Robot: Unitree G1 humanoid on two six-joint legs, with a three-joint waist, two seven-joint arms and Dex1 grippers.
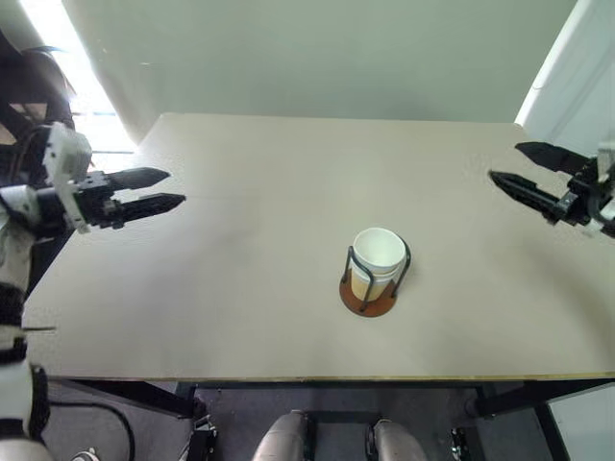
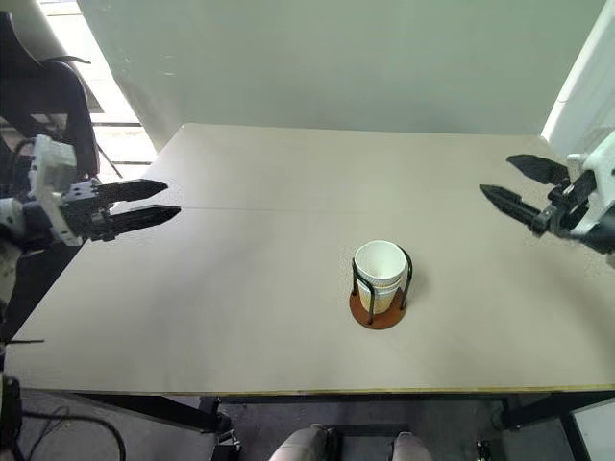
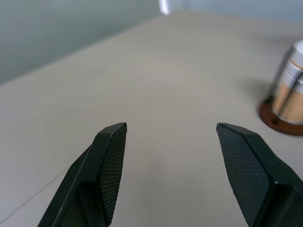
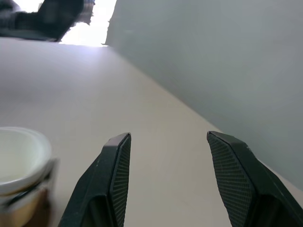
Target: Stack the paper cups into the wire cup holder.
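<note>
On table (image 1: 240, 288): tan paper cups (image 1: 378, 261) nested in wire cup holder (image 1: 370, 293); both grippers' fingers apart, empty.

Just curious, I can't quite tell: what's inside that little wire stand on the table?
Paper cups nested in the wire cup holder; the top one looks empty. The stack hides how many sit beneath.

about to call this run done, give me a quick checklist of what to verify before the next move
1. Paper cups nested inside the wire cup holder: ok; stacked rims show, the exact count cannot be told.
2. Holder upright on the table: ok, its base sits flat.
3. No loose cup left on the table: ok, none visible.
4. Left claw open and holding nothing: ok.
5. Right claw open and holding nothing: ok.
6. Both claws well apart from the holder: ok, one out at each side of the table.
</note>
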